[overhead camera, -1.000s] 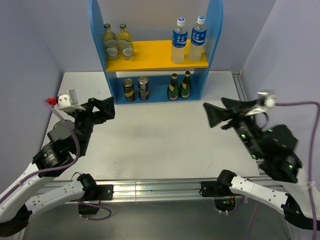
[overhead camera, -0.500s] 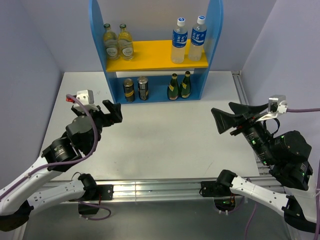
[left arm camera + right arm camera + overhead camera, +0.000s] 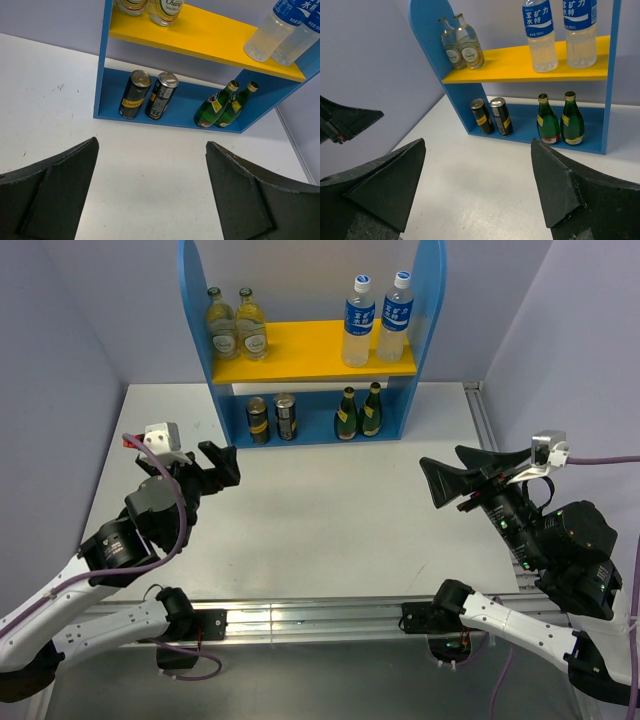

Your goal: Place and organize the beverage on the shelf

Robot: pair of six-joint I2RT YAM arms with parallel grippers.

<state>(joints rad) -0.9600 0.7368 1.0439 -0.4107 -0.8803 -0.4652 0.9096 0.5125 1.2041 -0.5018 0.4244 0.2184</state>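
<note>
Setting: a white table (image 3: 330, 510) seen from above, with two robot arms mounted at its near edge.
Far edge: the shelf (image 3: 305, 352) has two levels and tall blue round-topped sides. It stands upright at the back of the table, roughly midway between the arms.
Upper board: yellow-orange. Two pale glass bottles (image 3: 221, 328) stand side by side at its left end, and two water bottles (image 3: 359, 322) with blue labels stand at its right end.
Lower level: two dark cans (image 3: 258, 421) stand on the left and two green bottles (image 3: 346, 415) on the right, all upright in front of the blue back panel.
Left arm: the left gripper (image 3: 224, 466) is above the table's left side, well apart from the shelf and pointing toward it. Its jaws are spread wide and hold nothing.
Right arm: the right gripper (image 3: 432, 483) is above the table's right side and points left. Its jaws are also spread wide and empty.
</note>
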